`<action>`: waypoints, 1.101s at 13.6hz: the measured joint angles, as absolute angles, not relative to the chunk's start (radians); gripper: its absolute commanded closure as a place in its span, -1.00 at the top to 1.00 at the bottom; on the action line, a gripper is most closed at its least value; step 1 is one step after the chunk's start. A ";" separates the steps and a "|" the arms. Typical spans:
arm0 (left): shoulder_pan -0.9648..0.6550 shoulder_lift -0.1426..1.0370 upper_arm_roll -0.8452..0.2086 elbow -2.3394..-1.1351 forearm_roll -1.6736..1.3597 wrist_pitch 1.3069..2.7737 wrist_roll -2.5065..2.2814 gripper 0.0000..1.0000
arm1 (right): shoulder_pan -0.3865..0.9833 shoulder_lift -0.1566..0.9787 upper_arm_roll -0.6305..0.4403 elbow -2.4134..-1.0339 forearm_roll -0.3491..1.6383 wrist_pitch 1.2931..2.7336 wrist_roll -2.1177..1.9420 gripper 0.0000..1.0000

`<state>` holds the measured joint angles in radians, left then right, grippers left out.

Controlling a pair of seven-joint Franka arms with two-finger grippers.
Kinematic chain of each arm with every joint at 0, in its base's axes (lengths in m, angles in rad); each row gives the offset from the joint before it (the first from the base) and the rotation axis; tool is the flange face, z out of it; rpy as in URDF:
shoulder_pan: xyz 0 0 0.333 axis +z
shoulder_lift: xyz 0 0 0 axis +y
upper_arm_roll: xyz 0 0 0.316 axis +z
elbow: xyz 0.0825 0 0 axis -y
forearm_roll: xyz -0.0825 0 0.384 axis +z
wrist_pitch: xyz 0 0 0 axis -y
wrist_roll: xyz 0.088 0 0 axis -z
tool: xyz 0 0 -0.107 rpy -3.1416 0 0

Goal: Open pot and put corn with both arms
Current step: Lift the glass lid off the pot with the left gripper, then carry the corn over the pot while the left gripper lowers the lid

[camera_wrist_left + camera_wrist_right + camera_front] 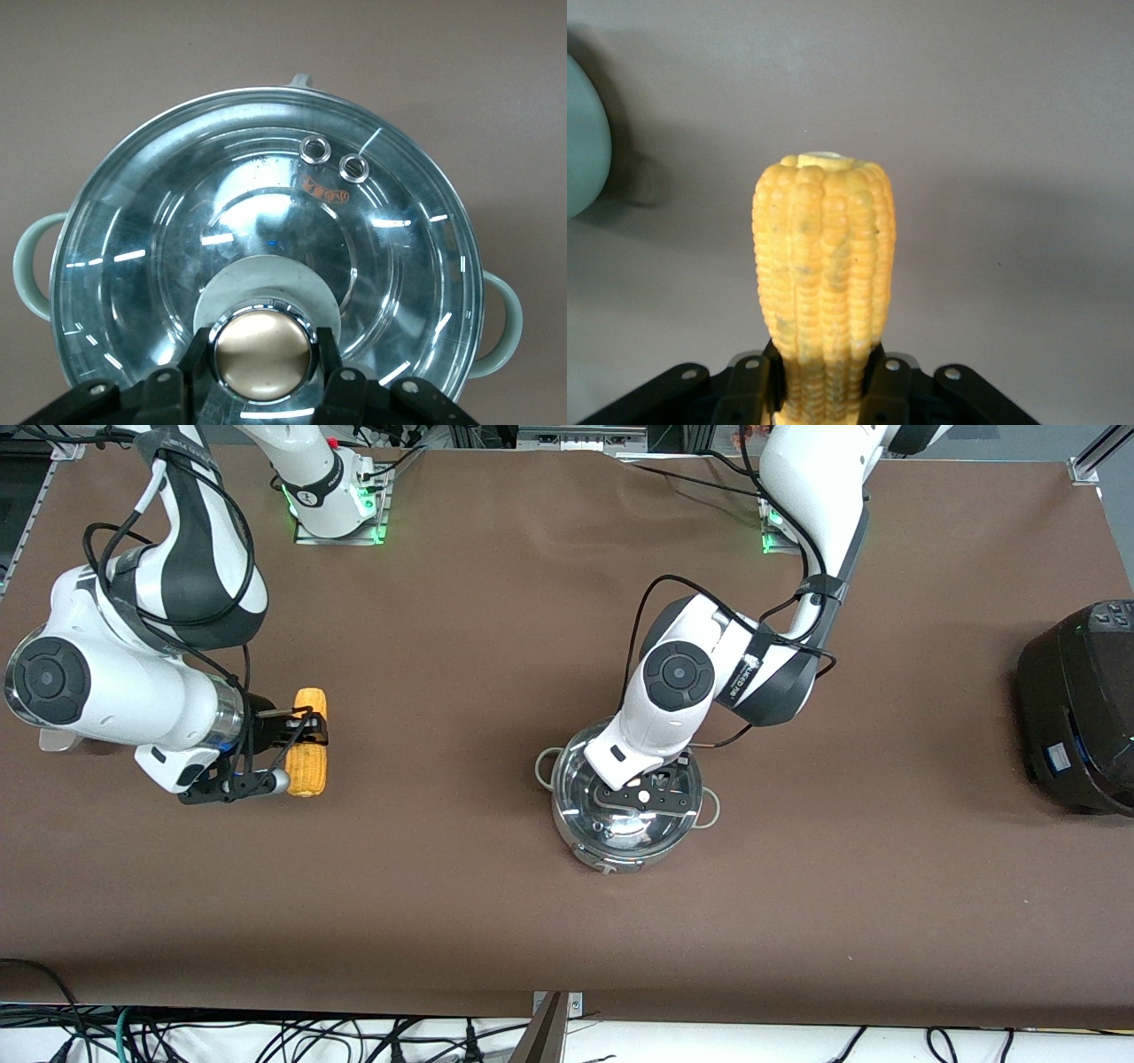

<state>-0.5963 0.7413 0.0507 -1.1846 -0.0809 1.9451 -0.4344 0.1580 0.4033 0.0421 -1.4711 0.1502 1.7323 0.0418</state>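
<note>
The shiny steel pot (580, 849) stands mid-table with its glass lid (266, 204) seated on it. My left gripper (645, 795) is down on the lid, its fingers (197, 354) pressed against both sides of the tan knob (263, 352), shut on it. The pot's pale loop handles (31, 266) stick out at either side. Toward the right arm's end of the table, my right gripper (301, 729) is shut across the middle of the yellow corn (309, 766). In the right wrist view the corn (824, 257) juts out from between the fingers (755, 381).
A big black cooker (1076, 708) sits at the left arm's end of the table. Brown table surface (443, 691) lies between the corn and the pot. Cables hang along the table's edge nearest the front camera.
</note>
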 measured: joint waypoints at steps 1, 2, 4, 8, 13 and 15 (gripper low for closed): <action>-0.596 0.739 0.054 -1.180 -0.081 1.926 -0.434 -1.00 | 0.158 0.403 0.042 -1.471 0.150 1.732 0.042 -1.00; -0.596 0.732 0.060 -1.174 -0.081 1.900 -0.434 -1.00 | 0.160 0.403 0.042 -1.471 0.150 1.732 0.042 -1.00; -0.591 0.701 0.074 -1.168 -0.081 1.844 -0.434 -1.00 | 0.167 0.403 0.042 -1.470 0.150 1.732 0.042 -1.00; -0.544 0.623 0.082 -1.167 -0.081 1.762 -0.434 -1.00 | 0.190 0.403 0.043 -1.461 0.152 1.732 0.072 -1.00; -0.383 0.542 0.075 -1.245 -0.099 1.722 -0.394 -1.00 | 0.415 0.426 0.049 -1.347 0.157 1.750 0.411 -1.00; -0.305 0.497 0.068 -1.342 -0.112 1.723 -0.313 -1.00 | 0.504 0.482 0.048 -1.270 0.157 1.789 0.532 -1.00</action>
<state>-0.3052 0.4973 0.0677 -1.3423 -0.1123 1.7229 -0.3125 0.5038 0.4818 0.0485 -1.2700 0.1571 1.7887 0.5319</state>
